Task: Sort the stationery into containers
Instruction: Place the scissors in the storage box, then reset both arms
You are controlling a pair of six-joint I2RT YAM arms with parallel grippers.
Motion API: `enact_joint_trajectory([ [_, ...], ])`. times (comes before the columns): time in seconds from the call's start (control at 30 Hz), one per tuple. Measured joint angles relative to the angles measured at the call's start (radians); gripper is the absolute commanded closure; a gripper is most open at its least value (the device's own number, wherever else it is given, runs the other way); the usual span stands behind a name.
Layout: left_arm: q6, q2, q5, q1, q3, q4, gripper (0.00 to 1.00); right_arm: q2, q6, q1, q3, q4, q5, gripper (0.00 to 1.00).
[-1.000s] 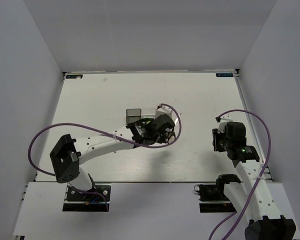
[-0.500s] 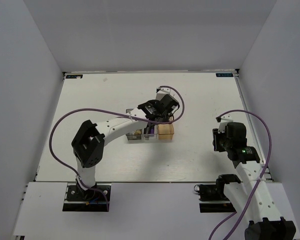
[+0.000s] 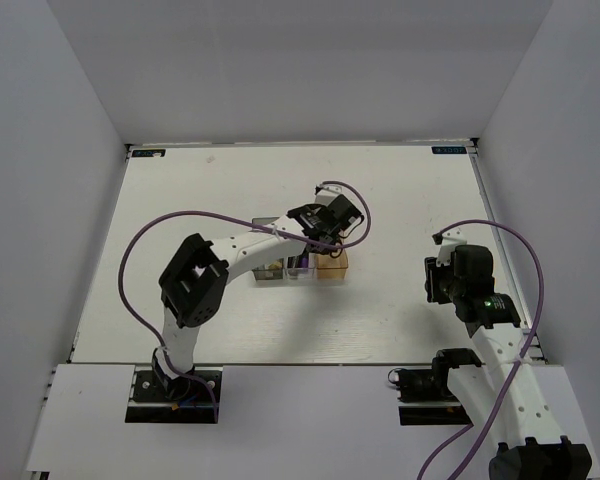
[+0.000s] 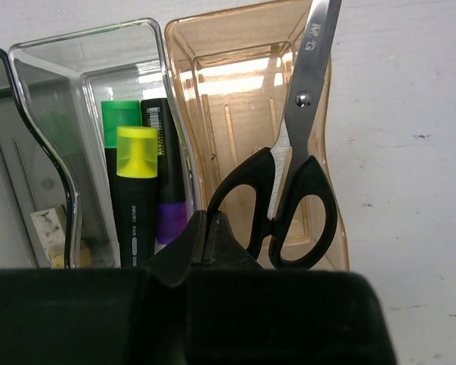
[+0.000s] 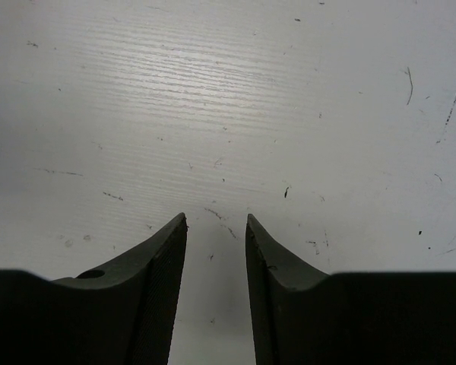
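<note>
Left wrist view — scissors [image 4: 292, 175] hang over the orange bin [image 4: 228, 114], blades past its far rim; left gripper [image 4: 205, 230], closed on their left handle loop, should lower and open to release them into the bin — right gripper [image 5: 216, 222] spread.

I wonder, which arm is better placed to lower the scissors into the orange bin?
Left. The left gripper hangs right at the orange bin, shut fingertips gripping the scissors' handle. The right gripper faces only table, well off to the side.
</note>
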Motion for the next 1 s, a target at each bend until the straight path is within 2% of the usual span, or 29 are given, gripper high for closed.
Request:
enact_joint_trajectory([
  [0.23,-0.008,0.025,-0.001,0.0,0.003,-0.033,0.71,-0.004,0.0,0.0,0.0,0.0,0.0,0.59],
  [0.27,-0.01,0.025,-0.002,0.0,0.004,-0.033,0.63,-0.005,0.0,0.0,0.0,0.0,0.0,0.59],
  [0.53,-0.01,0.025,-0.008,0.0,0.031,-0.047,0.58,-0.005,0.0,0.0,0.0,0.0,0.0,0.59],
  [0.6,-0.01,0.025,-0.008,0.0,0.043,-0.052,0.66,-0.005,0.0,0.0,0.0,0.0,0.0,0.59],
  [0.67,-0.005,0.024,-0.009,0.0,0.057,-0.051,0.86,-0.005,0.0,0.0,0.0,0.0,-0.003,0.56],
  [0.7,-0.002,0.021,-0.009,0.0,0.059,-0.05,1.0,-0.005,-0.001,0.0,0.0,0.0,-0.008,0.54],
  [0.73,0.003,0.014,-0.01,-0.002,0.06,-0.05,1.0,-0.005,-0.001,0.0,0.0,0.0,-0.013,0.51],
  [0.8,0.029,-0.013,-0.007,-0.007,0.052,-0.048,0.98,-0.004,-0.008,0.0,0.0,-0.002,-0.037,0.33],
  [0.87,0.063,-0.085,0.014,-0.018,-0.009,-0.024,0.62,-0.004,-0.031,0.0,0.0,-0.007,-0.079,0.09],
  [0.9,0.079,-0.14,0.038,-0.023,-0.059,-0.012,0.42,-0.004,-0.039,0.0,0.0,-0.014,-0.105,0.09],
  [0.93,0.094,-0.209,0.068,-0.026,-0.119,-0.011,0.0,-0.004,-0.048,0.0,0.0,-0.023,-0.125,0.09],
  [1.0,0.111,-0.385,0.131,-0.03,-0.283,0.033,0.0,-0.002,-0.047,0.002,0.0,-0.034,-0.157,0.09],
])
